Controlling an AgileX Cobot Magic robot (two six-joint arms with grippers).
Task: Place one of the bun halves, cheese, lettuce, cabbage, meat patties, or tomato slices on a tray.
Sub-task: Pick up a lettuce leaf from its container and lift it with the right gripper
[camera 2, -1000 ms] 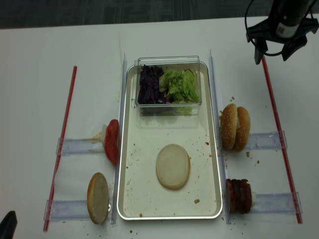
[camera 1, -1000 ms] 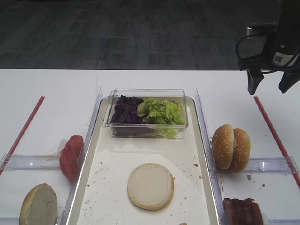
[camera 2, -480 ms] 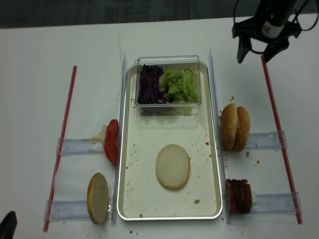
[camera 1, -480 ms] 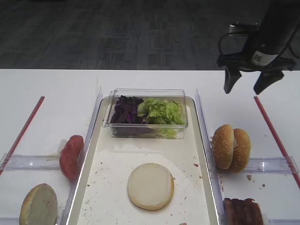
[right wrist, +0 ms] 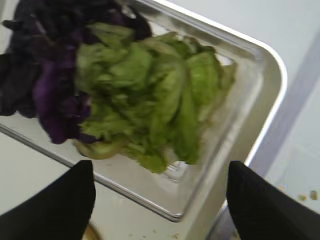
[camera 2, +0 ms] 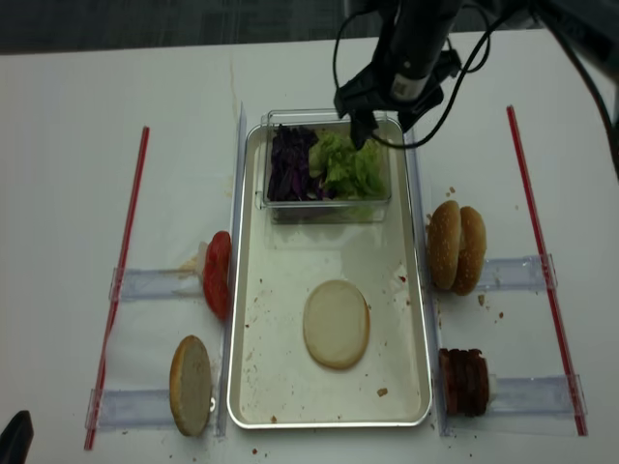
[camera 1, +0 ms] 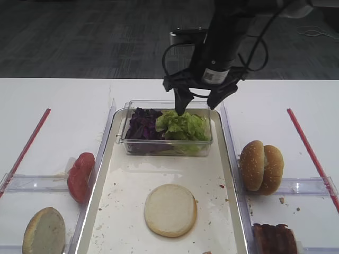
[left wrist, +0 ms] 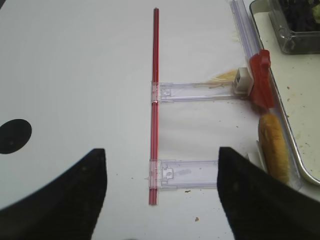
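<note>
Moved leftward from the surface's far right edge: right hand [camera 1: 200, 103], fingers spread, empty. Directly below it: lettuce [camera 1: 181, 126]; cabbage [camera 1: 142, 125] beside.

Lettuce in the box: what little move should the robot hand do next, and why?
Probably go straight down. The right gripper hangs open just above the lettuce in the clear tub, with nothing between its fingers. In the wrist view both fingertips straddle the green leaves, so lowering would likely let them close on a clump for the tray, where a bun half already lies.
</note>
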